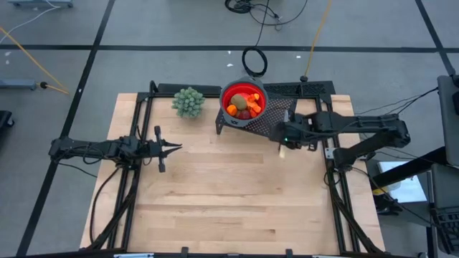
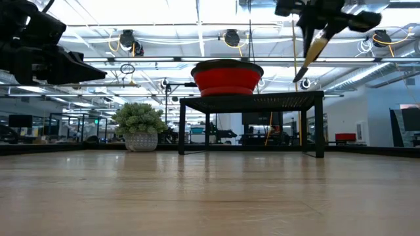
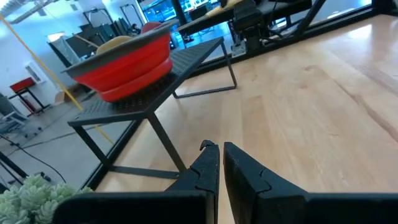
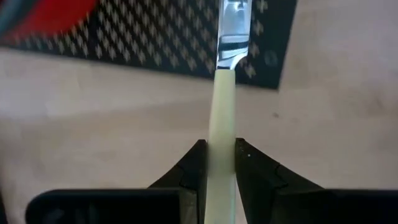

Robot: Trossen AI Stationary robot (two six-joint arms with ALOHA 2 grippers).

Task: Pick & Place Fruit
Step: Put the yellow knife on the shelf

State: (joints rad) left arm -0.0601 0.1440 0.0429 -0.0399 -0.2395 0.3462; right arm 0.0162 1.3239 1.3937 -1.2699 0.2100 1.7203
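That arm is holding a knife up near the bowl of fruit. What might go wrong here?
The right pincer grips the knife only by its pale handle, so it might slip or twist out. The knife hangs close to the black stand and the red bowl; a careless move could knock the bowl and spill the fruit. The left pincer waits far off.

open-plan lab: ceiling lights [image 2: 231, 37], taped floor [image 1: 165, 29], cables [image 1: 255, 61].
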